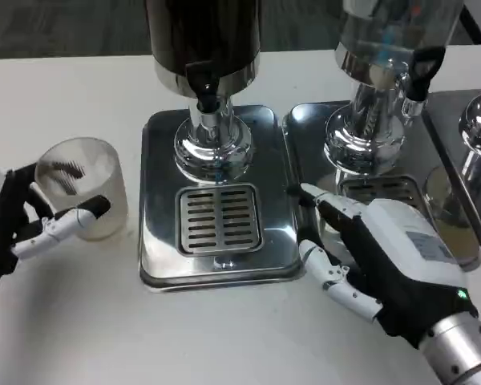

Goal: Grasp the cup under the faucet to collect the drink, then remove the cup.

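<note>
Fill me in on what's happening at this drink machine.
The robot's left hand holds a clear plastic cup on the white table, left of the dark drink dispenser. The cup is not under the faucet; nothing stands on the drip grate. It looks empty, so filling seems not yet done. The right hand hovers open at the tray's right edge, holding nothing.

White table [64,321] before grey carpeted floor [56,24].
</note>
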Available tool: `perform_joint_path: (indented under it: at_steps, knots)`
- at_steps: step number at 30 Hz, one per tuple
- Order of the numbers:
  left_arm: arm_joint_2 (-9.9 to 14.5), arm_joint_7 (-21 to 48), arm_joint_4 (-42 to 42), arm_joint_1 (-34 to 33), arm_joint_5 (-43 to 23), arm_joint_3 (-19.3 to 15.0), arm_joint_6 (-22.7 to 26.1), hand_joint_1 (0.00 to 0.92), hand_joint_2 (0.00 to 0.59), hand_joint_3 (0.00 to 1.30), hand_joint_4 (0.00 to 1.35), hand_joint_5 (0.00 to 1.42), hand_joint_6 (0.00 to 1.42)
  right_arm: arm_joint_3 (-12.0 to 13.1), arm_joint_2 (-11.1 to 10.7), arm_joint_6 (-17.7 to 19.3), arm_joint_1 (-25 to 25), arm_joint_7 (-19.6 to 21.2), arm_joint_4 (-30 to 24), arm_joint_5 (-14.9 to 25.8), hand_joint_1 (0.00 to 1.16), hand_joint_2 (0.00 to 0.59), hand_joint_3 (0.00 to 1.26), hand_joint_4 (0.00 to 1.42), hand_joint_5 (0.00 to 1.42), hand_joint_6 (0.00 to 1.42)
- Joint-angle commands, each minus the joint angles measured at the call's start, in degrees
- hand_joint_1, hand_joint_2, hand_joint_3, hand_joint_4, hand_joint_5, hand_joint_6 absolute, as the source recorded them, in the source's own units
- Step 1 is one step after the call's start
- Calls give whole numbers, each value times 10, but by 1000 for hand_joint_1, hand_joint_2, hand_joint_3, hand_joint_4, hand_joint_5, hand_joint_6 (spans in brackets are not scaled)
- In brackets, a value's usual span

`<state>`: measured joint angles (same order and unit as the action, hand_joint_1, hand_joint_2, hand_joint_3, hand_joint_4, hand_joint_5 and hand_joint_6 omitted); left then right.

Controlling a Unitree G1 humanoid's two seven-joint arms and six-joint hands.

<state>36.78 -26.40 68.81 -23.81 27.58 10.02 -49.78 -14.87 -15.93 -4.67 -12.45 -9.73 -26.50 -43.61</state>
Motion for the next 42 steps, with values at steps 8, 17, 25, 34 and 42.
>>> perform_joint_path:
  at_steps: [8, 17, 25, 34, 42]
  knots:
    - [-36, 17, -11, -47, 9, 19, -13, 159, 211, 550, 565, 848, 1150, 7, 14, -3, -9, 23, -27, -1, 25, 485, 163, 184, 159, 162]
    - [-61, 42, 2, -77, 20, 36, 2, 158, 211, 553, 565, 848, 1136, 13, 36, -16, -34, 29, -76, -9, 33, 484, 165, 184, 167, 162]
    - [-78, 62, 15, -100, 24, 50, 23, 158, 211, 553, 565, 848, 1136, 17, 52, -26, -46, 29, -103, -17, 38, 484, 165, 184, 169, 162]
    - [-89, 77, 19, -111, 29, 65, 34, 150, 205, 553, 565, 840, 1114, 20, 64, -31, -57, 27, -119, -22, 42, 484, 167, 184, 170, 162]
    - [-95, 86, 18, -124, 39, 78, 40, 118, 197, 541, 550, 775, 1049, 17, 74, -34, -66, 27, -126, -28, 44, 484, 175, 184, 170, 162]
